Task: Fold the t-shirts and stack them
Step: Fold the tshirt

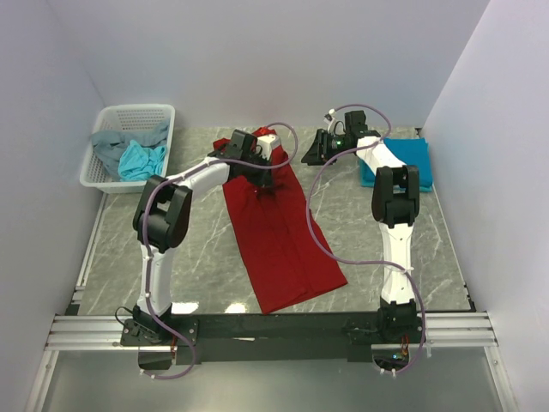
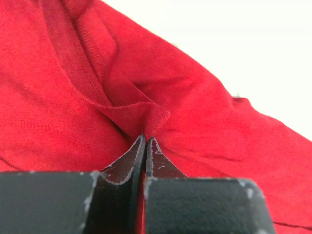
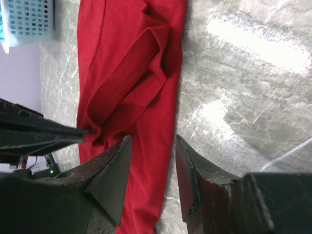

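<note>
A dark red t-shirt (image 1: pixel 283 240) lies folded into a long strip down the middle of the table. My left gripper (image 1: pixel 264 178) sits on its far end. In the left wrist view this gripper (image 2: pixel 146 139) is shut on a pinched ridge of the red cloth (image 2: pixel 195 97). My right gripper (image 1: pixel 304 154) hovers beside the strip's far right edge. Seen from the right wrist, it (image 3: pixel 152 141) stands open above the red shirt's edge (image 3: pixel 122 63), holding nothing. The left gripper's fingers (image 3: pixel 44 131) show there at the left, pinching the fold. A folded teal-blue t-shirt (image 1: pixel 407 154) lies at the back right.
A white mesh basket (image 1: pixel 137 109) stands at the back left, also seen in the right wrist view (image 3: pixel 29 19). It holds a grey t-shirt (image 1: pixel 107 146) and a light turquoise one (image 1: pixel 141 161). White walls enclose the marble-patterned table (image 1: pixel 386 257) on three sides.
</note>
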{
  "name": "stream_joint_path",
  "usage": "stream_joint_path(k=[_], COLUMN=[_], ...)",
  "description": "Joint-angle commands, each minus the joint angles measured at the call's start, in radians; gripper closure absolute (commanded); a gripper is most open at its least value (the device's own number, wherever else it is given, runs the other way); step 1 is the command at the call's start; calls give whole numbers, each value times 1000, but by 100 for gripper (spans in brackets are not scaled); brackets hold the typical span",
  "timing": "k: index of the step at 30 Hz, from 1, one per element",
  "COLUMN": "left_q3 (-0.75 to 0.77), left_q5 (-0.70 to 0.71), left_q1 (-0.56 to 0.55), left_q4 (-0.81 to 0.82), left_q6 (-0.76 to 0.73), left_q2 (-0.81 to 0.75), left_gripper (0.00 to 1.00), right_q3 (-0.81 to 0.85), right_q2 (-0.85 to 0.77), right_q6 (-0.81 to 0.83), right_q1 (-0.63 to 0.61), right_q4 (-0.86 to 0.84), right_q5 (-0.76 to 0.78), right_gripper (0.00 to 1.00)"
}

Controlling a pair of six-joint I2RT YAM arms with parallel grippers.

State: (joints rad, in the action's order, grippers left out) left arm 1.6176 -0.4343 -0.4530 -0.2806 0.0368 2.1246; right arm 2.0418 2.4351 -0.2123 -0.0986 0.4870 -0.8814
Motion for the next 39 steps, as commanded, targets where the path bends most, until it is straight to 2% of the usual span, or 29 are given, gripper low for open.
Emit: stream_joint_path(k=[1,8,13,15,18,21,22,25,29,39], left_q3=[-25,30,80,84,42,-17,-68,-143,-214,-409], left_q5=[-95,-127,-185,-202,-211,-160,-103,47,161,273], left_q1=[-4,-4,-4,-4,-4,2,5,23,43,45], left_q4=[55,69,3,-35,-39,27,93,156,161,90], left_q6=[-20,12,-6,-26,-75,-51,-43,24,29,-3], left_q2=[-57,-42,0,11,-11,-86,-110,-196,-279,-578], left_gripper=[94,86,70,61,54,52,52,51,51,51], right_q3=[9,14,27,87,231,314,305,236,257,328], right_q2=[-65,-59,-48,-18,53,102,104,88,110,197], right_q6=[2,4,-1,-4,-4,-30,-62,-130,-134,-193], right_q1=[-1,-1,-1,-10,-41,-75,-81,-90,-104,-127], right_q4=[-10,-10,-11,7,57,59,38,-66,-61,-68], right_q5=[-18,-14,-7,5,54,93,104,143,220,335], right_gripper=[52,52,52,52,51,51,51,51,51,51])
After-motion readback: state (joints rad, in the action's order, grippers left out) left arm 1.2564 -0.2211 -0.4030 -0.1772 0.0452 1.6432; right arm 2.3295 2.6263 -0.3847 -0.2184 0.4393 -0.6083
